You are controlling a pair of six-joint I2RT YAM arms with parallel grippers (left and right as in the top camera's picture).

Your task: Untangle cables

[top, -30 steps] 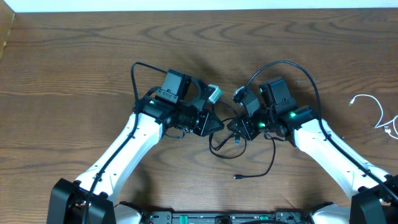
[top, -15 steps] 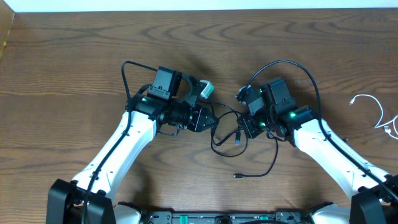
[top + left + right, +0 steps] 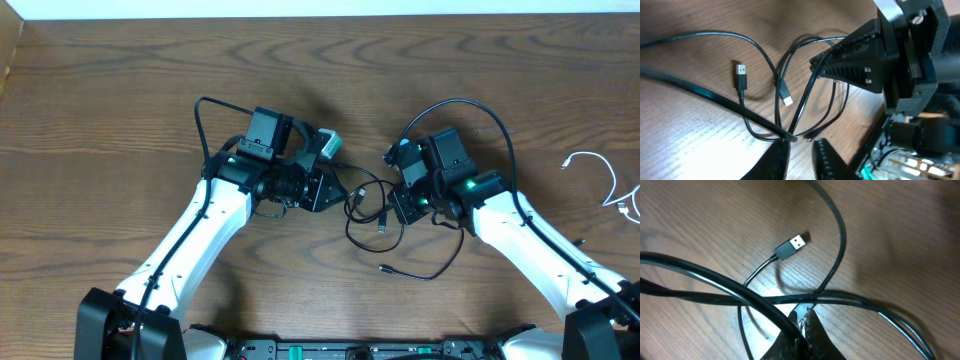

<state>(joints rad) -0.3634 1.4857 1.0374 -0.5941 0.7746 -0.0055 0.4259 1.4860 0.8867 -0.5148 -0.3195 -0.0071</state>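
A tangle of thin black cables (image 3: 366, 212) lies on the wooden table between my two grippers, with a loose plug end (image 3: 383, 268) in front of it. My left gripper (image 3: 338, 192) sits at the tangle's left edge. In the left wrist view its fingers (image 3: 801, 149) stand slightly open with nothing between them, and a cable crossing (image 3: 789, 135) lies just past the left fingertip. Two USB plugs (image 3: 741, 75) (image 3: 786, 99) rest on the wood. My right gripper (image 3: 394, 206) is shut (image 3: 806, 311) on a black cable at the tangle's right side, with another plug (image 3: 792, 244) beyond it.
A white cable (image 3: 603, 175) lies apart near the table's right edge. The thick black arm wiring (image 3: 470, 105) arcs above the right wrist. A pale wall strip (image 3: 300, 6) runs along the back edge.
My left arm drew back left and its jaws have parted, letting go of the cable. My right gripper has closed. The lower cable loop and its plug end have slid up and right.
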